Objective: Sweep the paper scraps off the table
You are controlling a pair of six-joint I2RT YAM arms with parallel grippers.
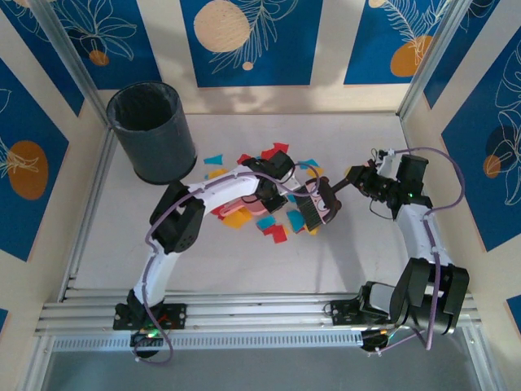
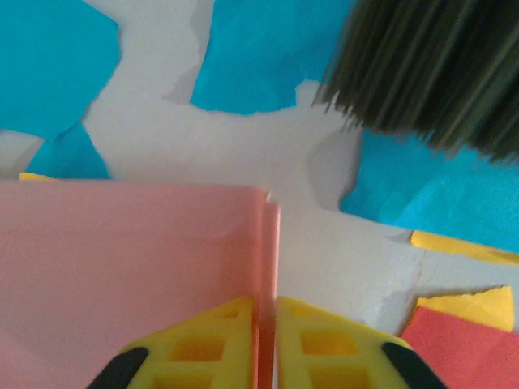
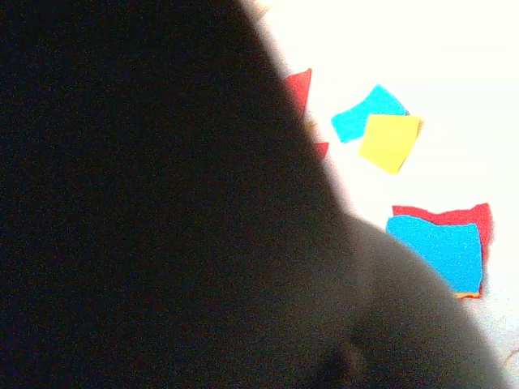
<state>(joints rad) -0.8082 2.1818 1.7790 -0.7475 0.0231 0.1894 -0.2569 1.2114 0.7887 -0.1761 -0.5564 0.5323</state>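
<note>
With the left gripper (image 2: 267, 326) clamped on the dustpan (image 2: 122, 267) and the right gripper (image 1: 361, 179) clamped on the brush (image 2: 430, 73), keep the pan flat on the table (image 1: 358, 261) and sweep the mid-table paper scraps (image 1: 278, 233) in with short strokes.

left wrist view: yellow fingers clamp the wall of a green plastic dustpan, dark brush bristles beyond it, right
The plastic dustpan is pink, not green; the left wrist view shows it. The yellow fingers of the left gripper do clamp its wall, dark brush bristles beyond.
</note>
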